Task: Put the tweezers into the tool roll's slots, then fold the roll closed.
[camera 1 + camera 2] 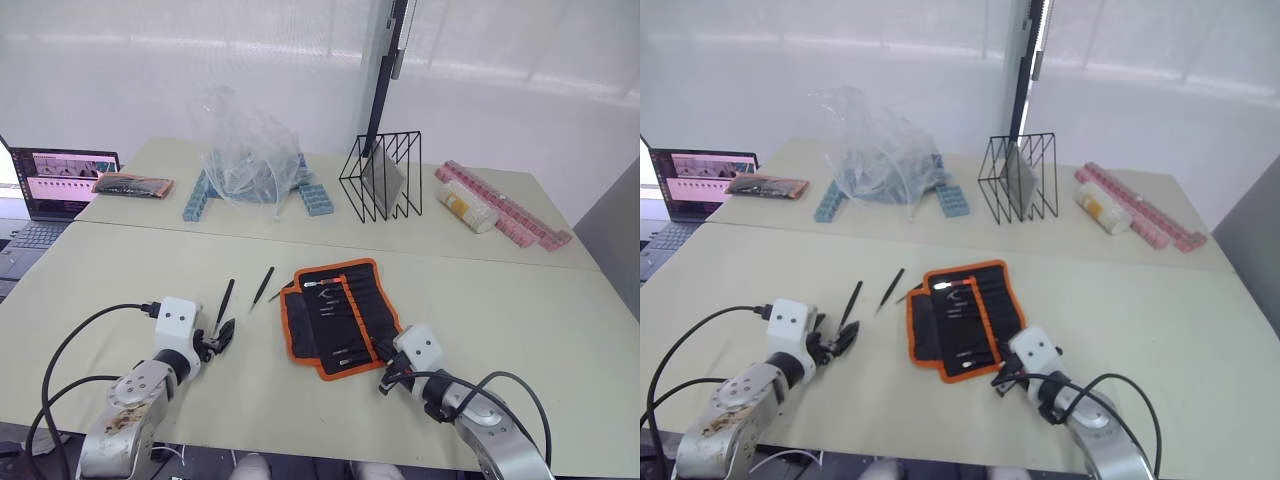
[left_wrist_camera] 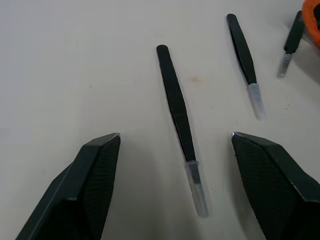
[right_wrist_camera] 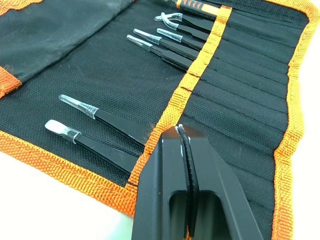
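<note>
Left wrist view: tweezers (image 2: pixel 178 116) tip toward wide-apart left end effector (image 2: pixel 176 187); right end effector (image 3: pixel 186 150) prob. closed on the tool roll's fabric.

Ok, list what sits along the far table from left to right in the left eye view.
Laptop → flat dark packet → clear plastic bag on blue blocks → black wire rack → pale roll → pink strips.
</note>
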Controlling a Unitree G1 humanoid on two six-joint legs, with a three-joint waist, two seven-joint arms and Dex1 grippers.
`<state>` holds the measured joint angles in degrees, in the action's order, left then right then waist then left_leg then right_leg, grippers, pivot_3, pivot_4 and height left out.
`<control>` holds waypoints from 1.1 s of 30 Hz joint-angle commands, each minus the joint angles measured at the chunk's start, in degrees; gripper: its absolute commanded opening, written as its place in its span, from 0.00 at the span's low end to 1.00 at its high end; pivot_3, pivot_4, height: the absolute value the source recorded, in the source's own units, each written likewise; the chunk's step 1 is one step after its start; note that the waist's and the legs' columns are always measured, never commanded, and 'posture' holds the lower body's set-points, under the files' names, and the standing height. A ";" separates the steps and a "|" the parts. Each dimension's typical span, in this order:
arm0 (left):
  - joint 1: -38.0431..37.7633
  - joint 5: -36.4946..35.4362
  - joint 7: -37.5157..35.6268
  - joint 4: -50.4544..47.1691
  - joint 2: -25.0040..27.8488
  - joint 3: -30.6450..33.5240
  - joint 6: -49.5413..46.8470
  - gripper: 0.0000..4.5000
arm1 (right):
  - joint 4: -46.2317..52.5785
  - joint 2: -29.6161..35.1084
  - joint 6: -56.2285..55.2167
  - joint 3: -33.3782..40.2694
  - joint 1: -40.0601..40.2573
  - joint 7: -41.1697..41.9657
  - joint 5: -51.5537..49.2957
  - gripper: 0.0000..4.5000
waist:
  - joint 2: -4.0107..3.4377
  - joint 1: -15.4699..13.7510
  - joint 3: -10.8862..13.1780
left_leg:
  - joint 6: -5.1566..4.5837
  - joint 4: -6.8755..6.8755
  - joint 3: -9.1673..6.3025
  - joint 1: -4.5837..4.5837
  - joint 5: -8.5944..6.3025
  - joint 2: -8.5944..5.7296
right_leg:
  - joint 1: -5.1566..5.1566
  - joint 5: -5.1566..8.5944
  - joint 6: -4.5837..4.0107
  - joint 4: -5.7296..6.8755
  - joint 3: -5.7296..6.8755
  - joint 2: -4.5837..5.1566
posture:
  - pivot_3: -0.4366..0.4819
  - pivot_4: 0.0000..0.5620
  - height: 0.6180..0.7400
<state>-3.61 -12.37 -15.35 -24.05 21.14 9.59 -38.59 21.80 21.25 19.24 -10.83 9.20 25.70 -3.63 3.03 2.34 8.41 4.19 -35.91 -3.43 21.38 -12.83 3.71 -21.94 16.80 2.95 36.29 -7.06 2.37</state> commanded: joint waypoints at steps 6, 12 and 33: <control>2.82 2.03 2.61 4.18 -2.22 -3.28 -1.79 0.46 | -7.04 0.91 6.30 -1.39 2.75 -0.49 1.37 0.00 | -0.24 -0.06 -0.14 | 0.00 0.01 0.00 -0.14 0.00 -0.02 | 0.13 0.00 0.00 -0.03 -0.02 0.00 | 0.48 0.27 0.84; 3.98 2.32 1.97 5.97 -2.43 -3.50 -0.65 0.04 | -7.21 1.02 6.06 -1.49 3.02 -0.58 1.47 0.00 | -0.28 -0.21 -0.16 | 0.01 0.01 0.00 -0.14 0.00 -0.03 | 0.16 0.00 0.00 -0.07 -0.03 0.00 | 0.48 0.27 0.84; 2.51 -3.59 -13.26 -4.57 13.40 4.03 2.03 0.01 | -7.30 0.73 5.81 -2.65 3.65 -0.87 1.69 0.00 | -0.10 0.05 -0.14 | 0.03 0.08 0.01 0.06 -0.02 0.03 | -0.12 0.01 -0.02 -0.16 -0.02 0.02 | 0.48 0.27 0.84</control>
<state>-3.84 -14.18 -25.34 -25.56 32.32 12.95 -37.66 22.09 21.16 19.29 -11.26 9.52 24.89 -3.64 2.93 2.39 8.27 4.23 -35.83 -3.42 21.46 -12.85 3.74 -22.09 16.82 2.93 36.13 -7.08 2.39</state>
